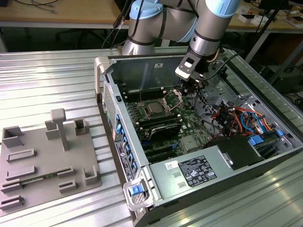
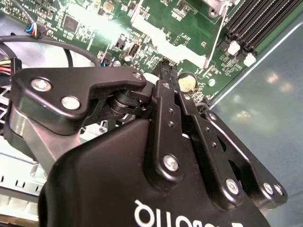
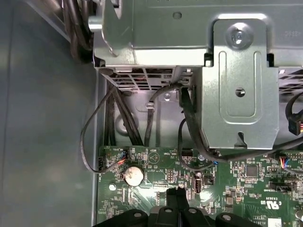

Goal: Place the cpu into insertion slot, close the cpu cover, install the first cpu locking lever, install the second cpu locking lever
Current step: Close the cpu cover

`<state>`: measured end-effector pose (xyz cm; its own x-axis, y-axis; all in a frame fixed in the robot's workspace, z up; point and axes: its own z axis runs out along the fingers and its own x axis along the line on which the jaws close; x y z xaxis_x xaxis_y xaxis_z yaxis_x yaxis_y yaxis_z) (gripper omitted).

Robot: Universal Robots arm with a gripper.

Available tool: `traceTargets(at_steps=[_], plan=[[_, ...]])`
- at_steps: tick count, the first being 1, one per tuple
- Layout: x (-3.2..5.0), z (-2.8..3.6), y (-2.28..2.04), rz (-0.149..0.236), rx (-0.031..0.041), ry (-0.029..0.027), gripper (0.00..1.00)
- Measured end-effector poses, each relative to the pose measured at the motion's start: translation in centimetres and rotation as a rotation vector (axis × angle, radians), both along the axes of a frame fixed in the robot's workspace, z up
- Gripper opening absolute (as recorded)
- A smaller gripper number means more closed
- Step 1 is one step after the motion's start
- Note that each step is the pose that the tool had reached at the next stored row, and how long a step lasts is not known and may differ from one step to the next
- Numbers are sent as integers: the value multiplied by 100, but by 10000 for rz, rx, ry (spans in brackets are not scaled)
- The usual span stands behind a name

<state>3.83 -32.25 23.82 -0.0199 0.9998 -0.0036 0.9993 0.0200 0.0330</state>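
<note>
In the exterior view the silver cpu (image 1: 154, 108) lies flat in the insertion slot (image 1: 162, 112) on the green motherboard (image 1: 189, 124) inside the open computer case. The cpu cover (image 1: 173, 98) stands raised at the slot's far side. My gripper (image 1: 187, 91) hangs just to the exterior view's right of the raised cover, low over the board. In both wrist views its black fingers (image 3: 177, 195) are pressed together with nothing between them, tips (image 2: 165, 72) close above the board beside a coin battery (image 3: 133, 176).
A grey labelled power supply box (image 1: 199, 170) fills the case's near end. Orange and blue cables (image 1: 236, 116) bunch at the exterior view's right. Black memory slots (image 2: 255, 23) run beside the socket. A metal drive bracket (image 3: 239, 85) rises ahead of the fingers. A grey fixture plate (image 1: 45, 161) lies outside the case.
</note>
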Motion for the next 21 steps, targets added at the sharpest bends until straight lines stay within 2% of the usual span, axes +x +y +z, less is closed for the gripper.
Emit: traceTargets(at_steps=[4, 9, 21], plan=[[-49, -11, 0, 2, 1, 116, 11], [-165, -14, 0, 3, 0, 118, 11], [-354, -29, 0, 3, 0, 120, 11]])
